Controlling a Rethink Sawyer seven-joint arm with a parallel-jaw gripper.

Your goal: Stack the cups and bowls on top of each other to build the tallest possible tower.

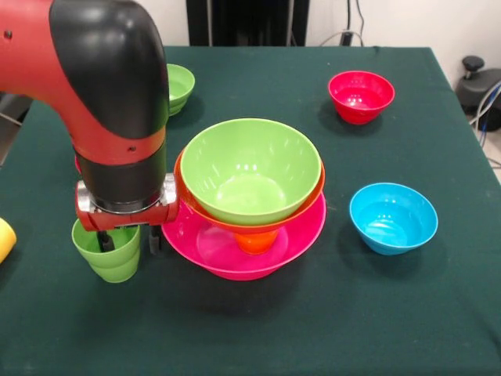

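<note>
Arm low, left of tower (250, 235) | gripper (117, 235) open at green cup (109, 254), likely for stacking | tower: pink, orange, green bowls nested mid-table | red bowl (361, 95), blue bowl (393, 217) apart

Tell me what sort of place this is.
Probably a robot lab or test bench: a red and black robot arm hangs over a table covered in dark green cloth, toy-like plastic bowls are set out on it, and cables trail past the table edge.
</note>
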